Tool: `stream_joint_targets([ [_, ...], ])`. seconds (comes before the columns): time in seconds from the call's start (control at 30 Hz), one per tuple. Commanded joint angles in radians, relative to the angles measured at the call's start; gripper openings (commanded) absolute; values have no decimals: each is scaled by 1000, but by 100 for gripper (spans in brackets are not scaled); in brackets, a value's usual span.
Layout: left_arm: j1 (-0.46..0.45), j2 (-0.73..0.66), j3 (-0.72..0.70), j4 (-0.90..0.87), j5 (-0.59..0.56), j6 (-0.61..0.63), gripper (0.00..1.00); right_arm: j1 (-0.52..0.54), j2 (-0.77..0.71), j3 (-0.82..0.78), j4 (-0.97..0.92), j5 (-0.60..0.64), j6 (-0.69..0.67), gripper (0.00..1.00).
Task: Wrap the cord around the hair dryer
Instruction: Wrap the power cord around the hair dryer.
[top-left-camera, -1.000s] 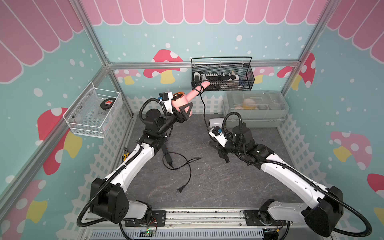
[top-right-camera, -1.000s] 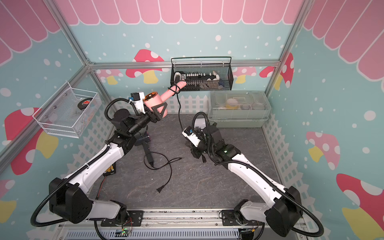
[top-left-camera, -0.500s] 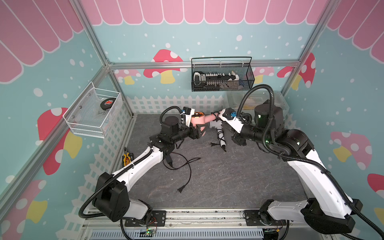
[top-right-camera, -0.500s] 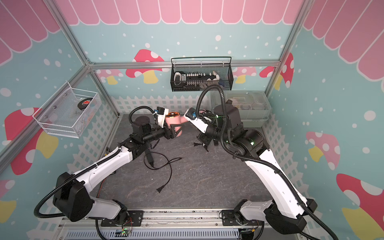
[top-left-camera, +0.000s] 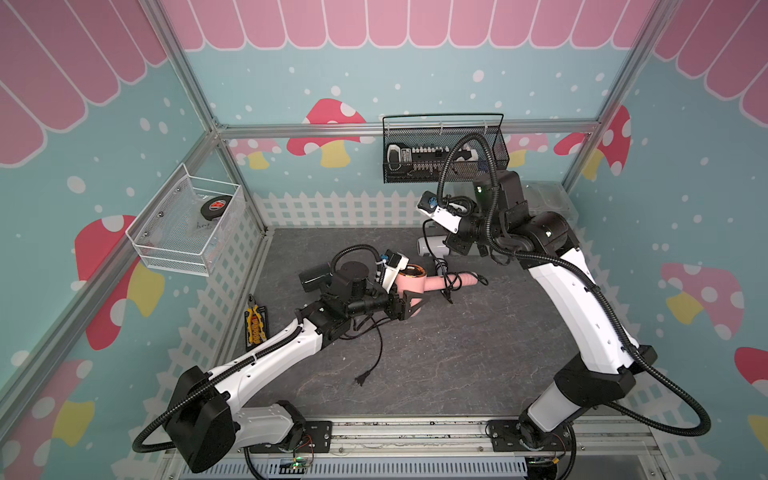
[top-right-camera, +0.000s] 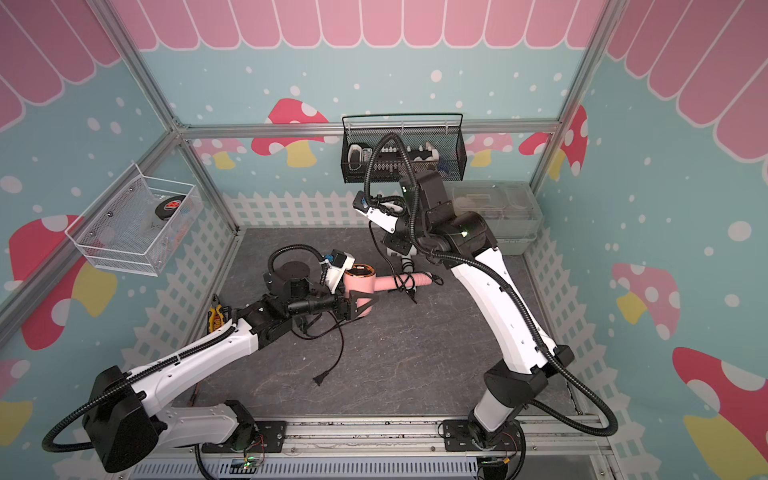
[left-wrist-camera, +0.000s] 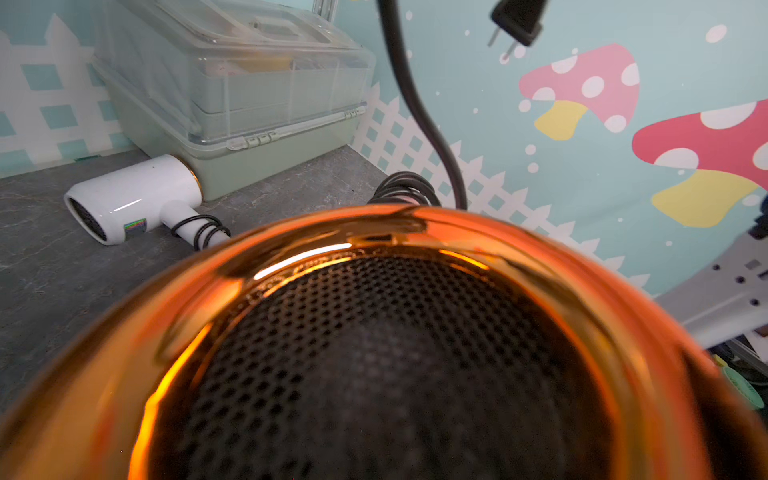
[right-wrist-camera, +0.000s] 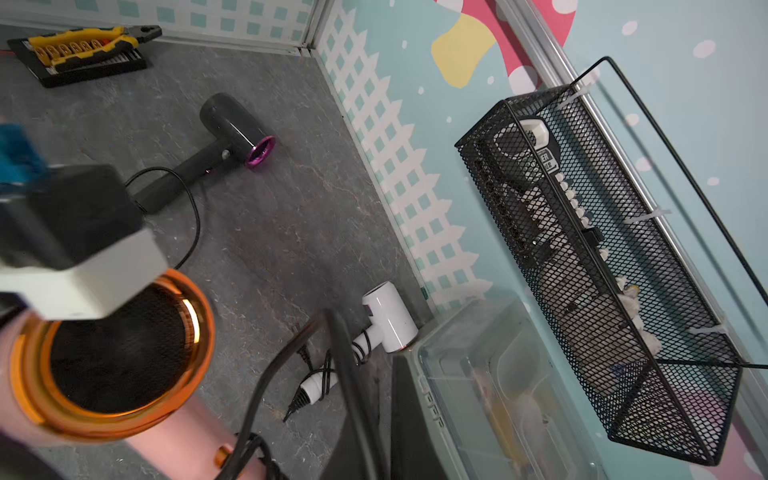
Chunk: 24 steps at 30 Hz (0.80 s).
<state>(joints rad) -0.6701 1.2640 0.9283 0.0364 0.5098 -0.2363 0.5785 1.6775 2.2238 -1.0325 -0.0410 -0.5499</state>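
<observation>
The pink hair dryer (top-left-camera: 419, 283) with a copper rim hangs low over the middle of the floor, its handle pointing right. My left gripper (top-left-camera: 410, 304) is shut on its head; the left wrist view is filled by its mesh grille (left-wrist-camera: 374, 353). Several turns of the black cord (top-left-camera: 451, 284) sit round the handle. From there the cord (left-wrist-camera: 419, 112) rises to my right gripper (top-left-camera: 456, 246), which is shut on it near the plug (left-wrist-camera: 515, 20). In the right wrist view the cord (right-wrist-camera: 282, 365) runs blurred past the jaws.
A white dryer (top-left-camera: 432, 246) with a wrapped cord lies at the back beside the clear bin (top-right-camera: 494, 216). A black dryer (right-wrist-camera: 232, 124) lies left, its loose plug (top-left-camera: 361, 379) on the floor. Pliers set (top-left-camera: 255, 322), mesh basket (top-left-camera: 444, 153), wire tray (top-left-camera: 183, 224).
My left arm brought the pink dryer down from beside the mesh basket to the middle of the floor. My right arm rose and swung back with the cord.
</observation>
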Motion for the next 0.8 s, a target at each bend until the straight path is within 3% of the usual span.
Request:
stream_joint_targets([
  [0.0,-37,-32,0,9,94,44,0,-62,74,75,-36,-111,-51,0],
  [0.43,-48,-115,-69,161,249,-18,0,-183,319,166,-68,-379,-103,0],
  [0.57,-45,-130,-65,187,287,-33,0,-212,358,179,-102,-438,-123,0],
  [0.77,-32,-139,-83,257,323,-73,0,-305,381,151,-112,-626,-117,0],
])
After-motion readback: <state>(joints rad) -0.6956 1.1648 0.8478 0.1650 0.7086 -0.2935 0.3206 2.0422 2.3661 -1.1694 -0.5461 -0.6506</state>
